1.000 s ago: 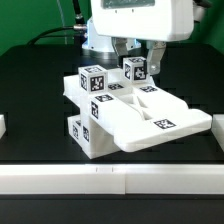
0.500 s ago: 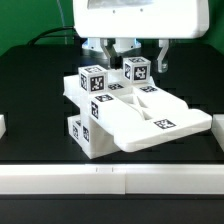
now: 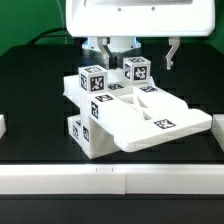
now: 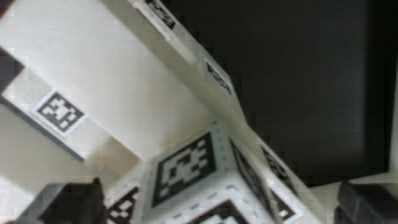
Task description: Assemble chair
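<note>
Chair [image 3: 130, 112] sits mid-surface [image 3: 30, 115], tilted on its parts, below the hand [image 3: 135, 52]. Hand wide, holding nothing. Looks rigid, light, smooth plastic; best grasp prob. across a tagged cube [image 3: 136, 69].

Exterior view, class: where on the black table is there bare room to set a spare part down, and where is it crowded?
Free: the black strip between the chair and the white front rail, and the tabletop on the exterior view's left, up to a white piece at the edge. Crowded: the centre, where the open gripper hangs over the chair.
</note>
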